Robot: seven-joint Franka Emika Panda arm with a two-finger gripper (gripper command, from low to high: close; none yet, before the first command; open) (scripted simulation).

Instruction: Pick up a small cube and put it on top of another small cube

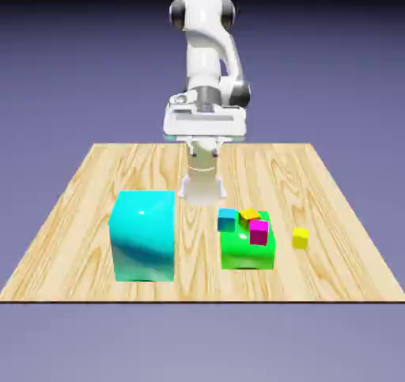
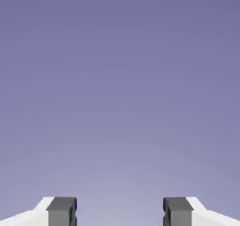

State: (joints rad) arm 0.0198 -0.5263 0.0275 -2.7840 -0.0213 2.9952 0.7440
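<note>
Two-finger grey gripper spread wide, holding nothing. Small yellow cube alone on wooden table, near large green block. Risk: knocking crowded small cubes during descent.

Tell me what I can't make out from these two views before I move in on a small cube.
- Hand view: only backdrop shows beyond the finger tips; no cube or table appears.
- Exterior view: the gripper hangs behind the hand, so its finger tips are hidden.
- Exterior view: the blue cube, orange cube and magenta cube overlap the green block; whether they rest on or behind it is unclear.
</note>
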